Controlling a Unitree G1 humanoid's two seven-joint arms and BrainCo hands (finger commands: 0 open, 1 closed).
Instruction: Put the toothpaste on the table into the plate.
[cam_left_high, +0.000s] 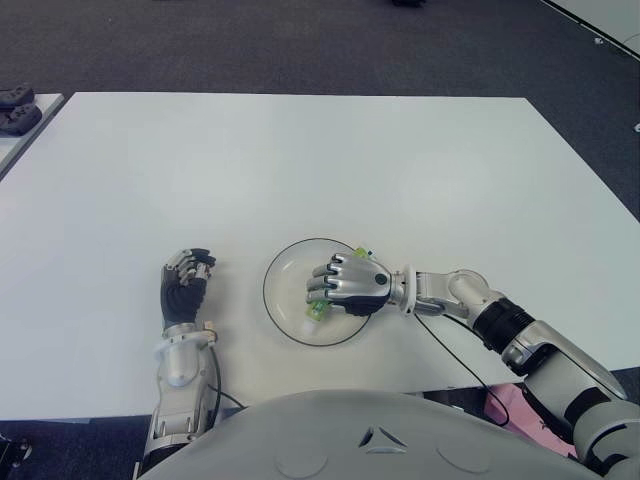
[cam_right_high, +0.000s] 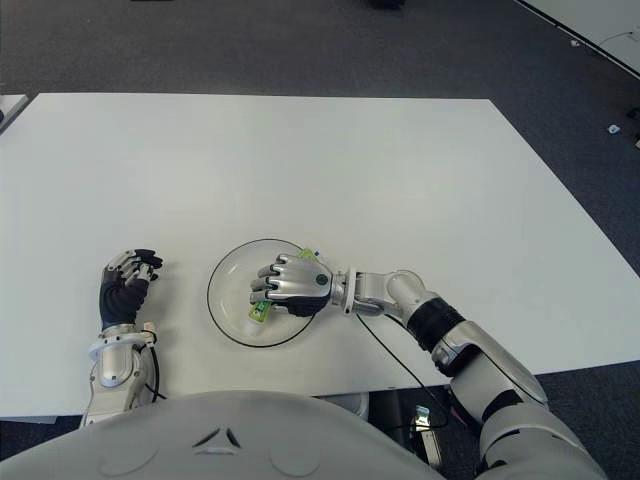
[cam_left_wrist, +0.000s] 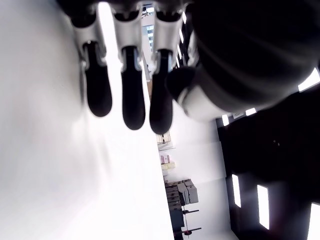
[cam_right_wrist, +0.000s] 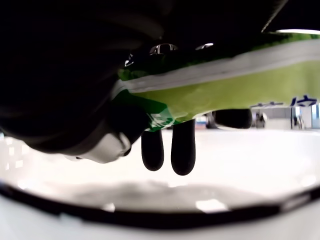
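A white table is seen from above, with a round plate – clear or white, with a dark rim – near the front edge, about in the middle. The right hand is held over the plate, palm down, reaching in from the right side, its fingers curled around the toothpaste. The toothpaste is a green and white tube; one end sticks out under the fingers toward the front-left of the plate, the other end shows as a small green tip past the back of the hand near the plate's far-right rim. In the right wrist view the tube is pressed against the palm with two dark fingertips hanging below it, and the plate's rim curves underneath – the tube is seen above the plate's floor, but whether it touches the plate cannot be told.

The left hand shows on the table to the left of the plate, well apart from it, holding nothing. Its fingers are loosely bent, and in the left wrist view the dark fingertips are seen side by side close over the white tabletop.

A dark cable runs from the right wrist toward the table's front edge. Dark carpet lies beyond the table.
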